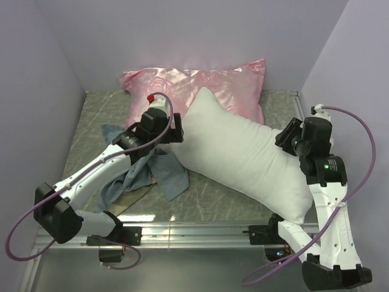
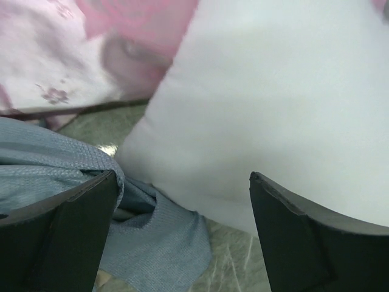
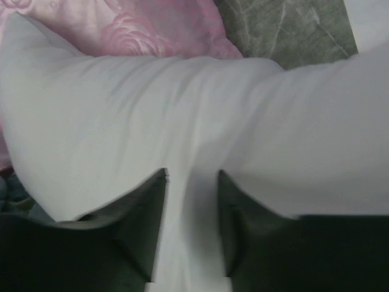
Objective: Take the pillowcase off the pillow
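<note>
The white pillow (image 1: pixel 243 152) lies bare and diagonal across the table, its far corner resting against a pink pillow. The grey-blue pillowcase (image 1: pixel 146 173) is crumpled on the table at the left, beneath my left arm and apart from most of the pillow. My left gripper (image 1: pixel 177 135) stands wide open at the pillow's left edge; in the left wrist view the pillowcase (image 2: pixel 158 243) and pillow (image 2: pixel 273 91) show past its empty jaws (image 2: pixel 182 176). My right gripper (image 1: pixel 282 139) is over the pillow's right side, jaws (image 3: pixel 191 173) parted around a ridge of pillow (image 3: pixel 182 97) fabric.
A shiny pink rose-patterned pillow (image 1: pixel 200 85) leans at the back wall, partly under the white pillow's corner. Lilac walls close in the left, back and right. A metal rail (image 1: pixel 194 231) runs along the near edge of the marbled table (image 1: pixel 213 194).
</note>
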`<act>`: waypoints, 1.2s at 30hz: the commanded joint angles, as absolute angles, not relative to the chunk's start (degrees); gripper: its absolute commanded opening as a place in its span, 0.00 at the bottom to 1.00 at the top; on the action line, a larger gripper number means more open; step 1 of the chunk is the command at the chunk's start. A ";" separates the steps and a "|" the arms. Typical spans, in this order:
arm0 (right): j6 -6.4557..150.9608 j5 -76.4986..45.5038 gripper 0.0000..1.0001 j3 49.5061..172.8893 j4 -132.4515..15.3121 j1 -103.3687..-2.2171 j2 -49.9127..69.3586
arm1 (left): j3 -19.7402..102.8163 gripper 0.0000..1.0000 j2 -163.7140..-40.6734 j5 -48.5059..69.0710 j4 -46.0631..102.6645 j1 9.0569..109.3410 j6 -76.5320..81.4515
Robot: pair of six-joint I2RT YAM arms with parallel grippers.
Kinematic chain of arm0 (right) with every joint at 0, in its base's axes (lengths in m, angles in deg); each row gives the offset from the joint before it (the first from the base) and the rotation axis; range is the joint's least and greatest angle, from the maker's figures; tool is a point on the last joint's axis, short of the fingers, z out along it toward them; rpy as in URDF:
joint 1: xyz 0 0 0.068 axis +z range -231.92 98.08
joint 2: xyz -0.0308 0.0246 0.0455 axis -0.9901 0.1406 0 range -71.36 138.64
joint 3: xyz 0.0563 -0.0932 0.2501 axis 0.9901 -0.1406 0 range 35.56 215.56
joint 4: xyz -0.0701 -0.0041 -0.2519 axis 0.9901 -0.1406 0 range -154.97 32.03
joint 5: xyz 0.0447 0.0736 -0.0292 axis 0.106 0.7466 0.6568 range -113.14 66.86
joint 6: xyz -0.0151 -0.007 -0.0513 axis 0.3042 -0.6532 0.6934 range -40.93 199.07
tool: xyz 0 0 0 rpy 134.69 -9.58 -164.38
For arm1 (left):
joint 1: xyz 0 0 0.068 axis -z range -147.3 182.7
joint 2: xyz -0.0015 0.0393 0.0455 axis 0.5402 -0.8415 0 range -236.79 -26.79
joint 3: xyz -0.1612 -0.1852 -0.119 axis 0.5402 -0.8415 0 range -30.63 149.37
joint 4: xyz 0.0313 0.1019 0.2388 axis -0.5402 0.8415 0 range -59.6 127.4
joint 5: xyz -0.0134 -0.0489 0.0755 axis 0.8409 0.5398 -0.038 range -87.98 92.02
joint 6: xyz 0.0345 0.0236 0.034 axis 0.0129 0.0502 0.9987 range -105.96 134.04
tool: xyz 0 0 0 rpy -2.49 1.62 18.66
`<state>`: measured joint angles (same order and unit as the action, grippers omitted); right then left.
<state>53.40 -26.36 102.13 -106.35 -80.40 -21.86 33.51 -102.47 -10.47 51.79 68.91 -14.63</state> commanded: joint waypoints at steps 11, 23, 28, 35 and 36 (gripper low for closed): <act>53.49 -23.41 0.72 108.86 -104.12 -79.55 -21.70 | 53.81 0.96 -93.67 -32.76 67.31 71.28 -14.89; 51.82 -19.45 0.75 109.75 -102.72 -76.30 -22.48 | 85.82 0.99 -109.12 -28.17 80.23 68.75 -4.07; 51.21 -21.02 0.75 104.92 -101.22 -73.05 -23.19 | 65.64 0.99 -115.75 -21.24 83.79 68.02 -9.33; 50.07 -23.05 0.75 98.58 -98.58 -67.60 -24.86 | 38.72 0.99 -94.85 -26.01 73.03 67.15 -21.19; 49.89 -24.44 0.75 97.89 -98.23 -66.81 -25.12 | 36.28 0.99 -92.81 -26.36 72.77 67.07 -22.07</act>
<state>50.66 -21.88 98.48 -101.90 -68.71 -23.92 35.41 -107.87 -23.13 77.54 67.62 -15.59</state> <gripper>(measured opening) 0.751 0.993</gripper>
